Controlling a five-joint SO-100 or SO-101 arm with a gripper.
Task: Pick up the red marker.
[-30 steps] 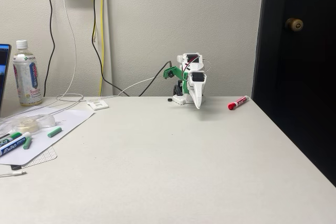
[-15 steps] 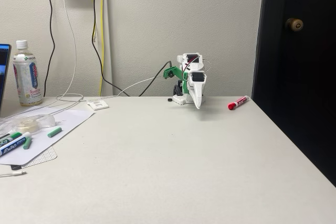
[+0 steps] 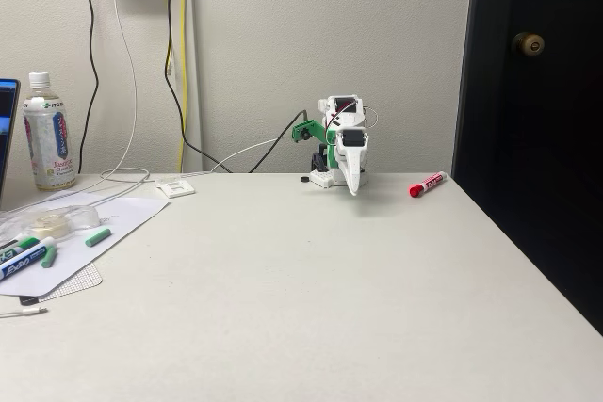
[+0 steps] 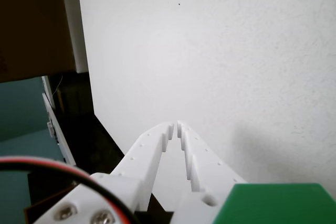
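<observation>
The short red-capped marker (image 3: 427,184) lies near the white table's (image 3: 311,289) far right corner, apart from the white two-finger gripper (image 3: 353,189) (jaws closed, empty) at the far edge.

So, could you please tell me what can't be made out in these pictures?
- Red marker, fixed view: too small and far off to read its label.
- Laptop, fixed view: cut off by the left edge.
- Markers at the left, fixed view: partly cut by the edge.
- Hand, wrist view: fingertips together over the table.
</observation>
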